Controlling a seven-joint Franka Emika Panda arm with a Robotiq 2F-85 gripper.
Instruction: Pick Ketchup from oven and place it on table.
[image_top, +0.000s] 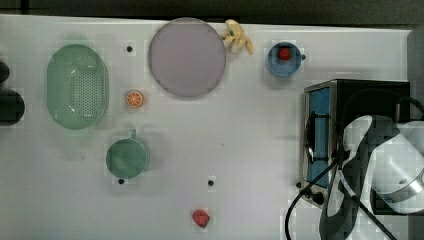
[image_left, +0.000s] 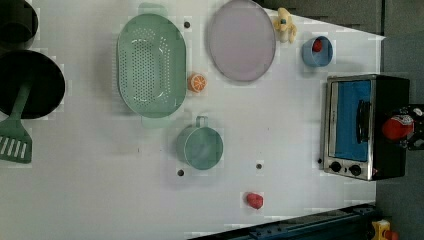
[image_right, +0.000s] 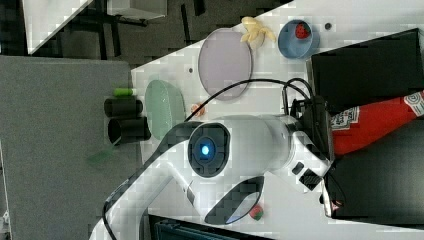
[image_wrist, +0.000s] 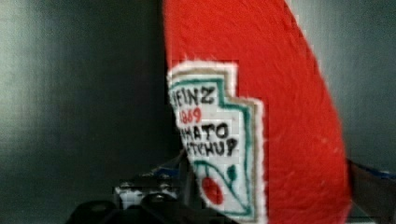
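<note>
Tool (image_right: 327, 131) wide open, right beside ketchup (image_right: 372, 124) atop oven (image_left: 357, 127).

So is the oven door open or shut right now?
Shut. In the left view the oven's bluish glass door sits flush in its steel frame, handle flat against it. The ketchup sits on top of the oven.

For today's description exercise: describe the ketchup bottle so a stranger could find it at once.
Find the black oven at the left view's right edge. On its dark top lies the ketchup, a red bottle. Its white shield label sets it apart from the small red piece on the table.
</note>
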